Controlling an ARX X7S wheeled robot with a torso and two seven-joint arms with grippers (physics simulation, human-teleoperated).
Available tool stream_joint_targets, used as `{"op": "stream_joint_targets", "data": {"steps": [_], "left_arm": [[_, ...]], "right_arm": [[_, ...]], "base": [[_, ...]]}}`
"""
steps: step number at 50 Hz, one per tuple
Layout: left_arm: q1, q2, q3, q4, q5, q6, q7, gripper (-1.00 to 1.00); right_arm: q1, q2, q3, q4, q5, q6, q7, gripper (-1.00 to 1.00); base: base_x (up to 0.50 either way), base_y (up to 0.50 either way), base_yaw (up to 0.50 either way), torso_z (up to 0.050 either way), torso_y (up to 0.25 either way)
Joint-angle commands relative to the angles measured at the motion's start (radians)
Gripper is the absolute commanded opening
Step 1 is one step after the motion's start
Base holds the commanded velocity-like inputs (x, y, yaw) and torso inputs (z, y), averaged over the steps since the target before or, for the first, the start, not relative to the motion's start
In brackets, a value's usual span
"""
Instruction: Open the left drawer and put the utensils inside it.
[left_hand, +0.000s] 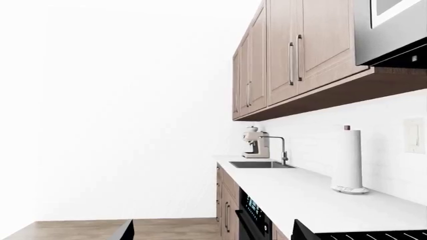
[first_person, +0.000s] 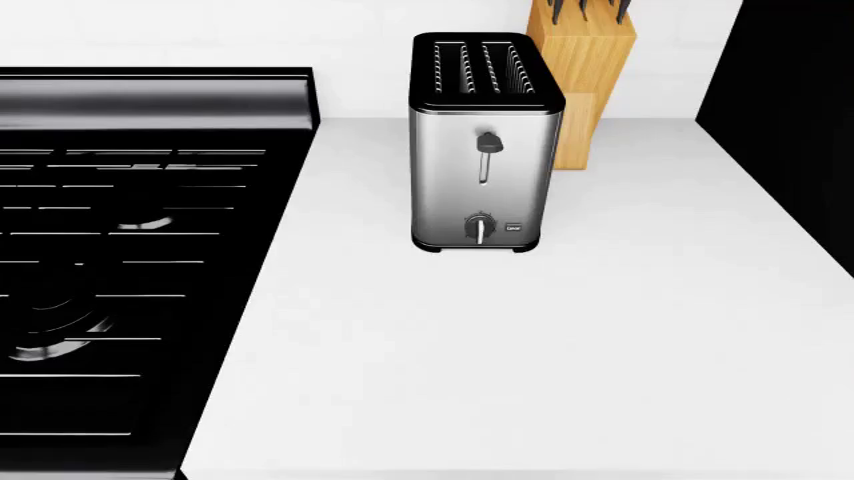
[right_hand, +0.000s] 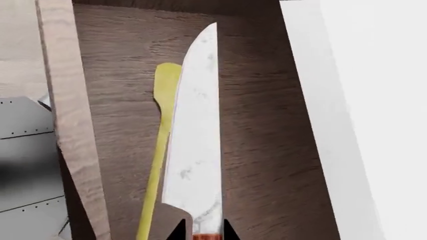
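White counter (first_person: 534, 350) carries only a toaster (first_person: 483, 140) and knife block (first_person: 582, 70). Our right wrist view looks into the open drawer (right_hand: 267, 150): the pale-yellow spatula (right_hand: 160, 150) lies on its wood floor, the silver knife (right_hand: 197, 135) just beside it, overlapping. We judge the task nearly finished. Whether either tool is released or clenched, we cannot tell.

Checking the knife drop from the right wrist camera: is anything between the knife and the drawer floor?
Only the spatula: it lies in the open drawer beside and partly under the knife blade. The rest of the wood floor in view is bare.
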Motion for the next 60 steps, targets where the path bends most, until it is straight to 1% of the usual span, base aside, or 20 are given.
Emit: {"op": "stream_joint_targets", "data": {"steps": [1,10,17,20,21,28,39,43,44,50,60], "left_arm": [[0.000,0.001,0.008,0.000,0.008,0.004,0.000,1.00],[0.000,0.003,0.012,0.000,0.012,0.006,0.002,1.00],[0.000,0.001,0.005,0.000,0.007,0.003,0.000,1.00],[0.000,0.000,0.000,0.000,0.001,0.001,0.000,1.00],[0.000,0.001,0.001,0.000,0.002,0.001,0.001,1.00],[0.000,0.002,-0.002,0.000,0.001,0.001,0.002,1.00],[0.000,0.001,0.010,0.000,0.012,0.003,0.002,1.00],[0.000,0.000,0.008,0.000,0.012,0.002,0.003,1.00],[0.000,0.001,0.008,0.000,0.011,0.003,0.003,1.00],[0.000,0.002,0.019,0.000,0.019,0.006,0.002,1.00],[0.000,0.002,0.010,0.000,0.013,0.004,0.003,1.00]], "right_arm": [[-0.043,0.092,0.157,0.013,0.057,-0.005,-0.033,-1.00],[-0.063,0.123,0.217,0.038,0.035,0.025,-0.092,-1.00],[-0.078,0.149,0.280,0.081,0.003,0.066,-0.166,-1.00],[-0.070,0.158,0.275,0.083,-0.004,0.059,-0.181,-1.00],[-0.064,0.171,0.243,0.088,-0.015,0.063,-0.174,-1.00],[-0.062,0.207,0.316,0.111,-0.044,0.071,-0.259,-1.00],[-0.038,0.259,0.326,0.112,-0.107,0.061,-0.345,-1.00],[-0.006,0.256,0.315,0.101,-0.111,0.050,-0.348,-1.00],[0.002,0.255,0.309,0.100,-0.110,0.047,-0.346,1.00],[0.038,0.251,0.288,0.087,-0.113,0.037,-0.344,1.00],[0.028,0.261,0.287,0.075,-0.132,0.035,-0.369,1.00]], "base": [[0.00,0.00,0.00,0.000,0.000],[0.00,0.00,0.00,0.000,0.000],[0.00,0.00,0.00,0.000,0.000],[0.00,0.00,0.00,0.000,0.000],[0.00,0.00,0.00,0.000,0.000],[0.00,0.00,0.00,0.000,0.000],[0.00,0.00,0.00,0.000,0.000],[0.00,0.00,0.00,0.000,0.000],[0.00,0.00,0.00,0.000,0.000],[0.00,0.00,0.00,0.000,0.000],[0.00,0.00,0.00,0.000,0.000]]}}
